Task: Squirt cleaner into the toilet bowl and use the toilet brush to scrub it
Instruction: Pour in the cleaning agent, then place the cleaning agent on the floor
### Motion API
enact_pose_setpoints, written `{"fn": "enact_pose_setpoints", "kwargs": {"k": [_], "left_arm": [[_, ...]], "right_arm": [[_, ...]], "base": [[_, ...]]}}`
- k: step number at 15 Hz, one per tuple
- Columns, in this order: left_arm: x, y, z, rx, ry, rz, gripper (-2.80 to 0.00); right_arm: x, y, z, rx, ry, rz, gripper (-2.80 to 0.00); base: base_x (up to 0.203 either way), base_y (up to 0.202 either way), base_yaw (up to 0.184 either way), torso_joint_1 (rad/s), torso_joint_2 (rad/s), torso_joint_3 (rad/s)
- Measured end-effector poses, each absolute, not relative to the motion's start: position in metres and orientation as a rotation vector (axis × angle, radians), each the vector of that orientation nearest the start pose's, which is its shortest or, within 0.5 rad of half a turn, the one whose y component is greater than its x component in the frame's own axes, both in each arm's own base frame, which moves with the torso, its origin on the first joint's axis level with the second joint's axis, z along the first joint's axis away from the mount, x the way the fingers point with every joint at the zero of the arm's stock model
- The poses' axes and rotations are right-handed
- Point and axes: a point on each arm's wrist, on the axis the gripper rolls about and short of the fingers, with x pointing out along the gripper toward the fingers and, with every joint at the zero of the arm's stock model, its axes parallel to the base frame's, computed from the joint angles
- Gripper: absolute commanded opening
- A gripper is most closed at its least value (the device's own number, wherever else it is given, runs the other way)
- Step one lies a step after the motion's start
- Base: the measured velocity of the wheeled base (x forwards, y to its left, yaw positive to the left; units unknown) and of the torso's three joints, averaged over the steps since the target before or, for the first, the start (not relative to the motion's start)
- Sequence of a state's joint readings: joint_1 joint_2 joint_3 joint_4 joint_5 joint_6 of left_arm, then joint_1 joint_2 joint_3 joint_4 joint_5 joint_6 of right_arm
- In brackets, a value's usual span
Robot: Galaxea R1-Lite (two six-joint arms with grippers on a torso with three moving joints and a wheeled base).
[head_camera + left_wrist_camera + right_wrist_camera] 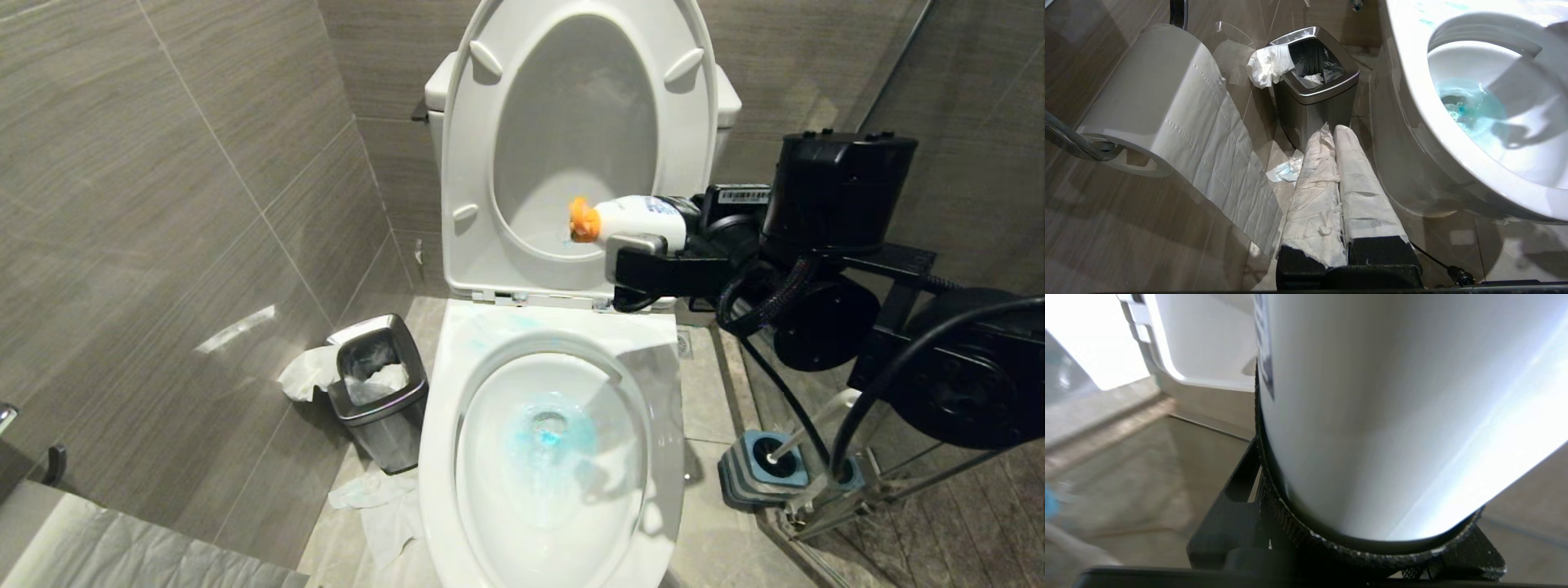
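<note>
The right tool (pixel 653 237) is clamping a white bottle (pixel 641 220) around its body, holding it roughly level with its orange nozzle (pixel 581 220) pointing toward the raised seat and lid (pixel 482 163), above the back edge of the toilet bowl (pixel 441 425). In the right wrist view the bottle's white wall (pixel 1392 416) is filling most of the frame, sitting deep between the dark jaws. The left tool (pixel 1337 171), its two fingers wrapped in white paper and pressed together on nothing, is hanging low beside the bowl's left side, pointing nearly level toward the steel bin (pixel 1314 94), near a hanging roll of toilet paper (pixel 1151 94).

Turquoise cleaner (pixel 549 437) is already tinting the water at the bottom of the basin, and faint blue streaks are showing on the rim's back edge. The toilet brush (pixel 804 437) is standing in its blue-topped holder (pixel 755 465) on the floor, just right of the bowl.

The squirting looks about done, so the step in hand is probably putting the bottle away. To do that well, I would be keeping the nozzle turned up or level so nothing drips on the seat, swinging the bottle clear to the right, and setting it upright on the floor well away from the brush holder, so that the brush handle is staying easy to reach.
</note>
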State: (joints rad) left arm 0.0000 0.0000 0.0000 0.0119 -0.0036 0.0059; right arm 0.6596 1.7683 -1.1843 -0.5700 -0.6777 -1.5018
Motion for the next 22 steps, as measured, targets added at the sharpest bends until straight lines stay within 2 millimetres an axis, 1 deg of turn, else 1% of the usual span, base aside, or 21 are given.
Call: {"fn": "enact_pose_setpoints", "kwargs": {"k": [5, 9, 12, 18, 22], "left_arm": [[-0.023, 0.0, 0.074, 0.006, 0.012, -0.004, -2.8], [-0.023, 0.0, 0.074, 0.006, 0.012, -0.003, -2.8], [-0.023, 0.0, 0.074, 0.006, 0.012, -0.004, -2.8], [-0.023, 0.0, 0.074, 0.004, 0.012, -0.003, -2.8], [-0.023, 0.0, 0.074, 0.004, 0.012, -0.003, -2.8]], "right_arm": [[0.28, 0.198, 0.259, -1.268, 0.05, -0.041, -2.8], [0.28, 0.198, 0.257, -1.114, 0.056, -0.041, -2.8], [0.281, 0.194, 0.26, -1.078, 0.081, -0.051, -2.8], [0.292, 0.172, 0.28, -1.05, 0.12, -0.114, -2.8], [0.289, 0.158, 0.287, -1.005, 0.181, -0.117, -2.8]], "base": [[0.0, 0.0, 0.0, 0.0, 0.0, 0.0], [0.0, 0.0, 0.0, 0.0, 0.0, 0.0], [0.0, 0.0, 0.0, 0.0, 0.0, 0.0], [0.0, 0.0, 0.0, 0.0, 0.0, 0.0], [0.0, 0.0, 0.0, 0.0, 0.0, 0.0]]}}
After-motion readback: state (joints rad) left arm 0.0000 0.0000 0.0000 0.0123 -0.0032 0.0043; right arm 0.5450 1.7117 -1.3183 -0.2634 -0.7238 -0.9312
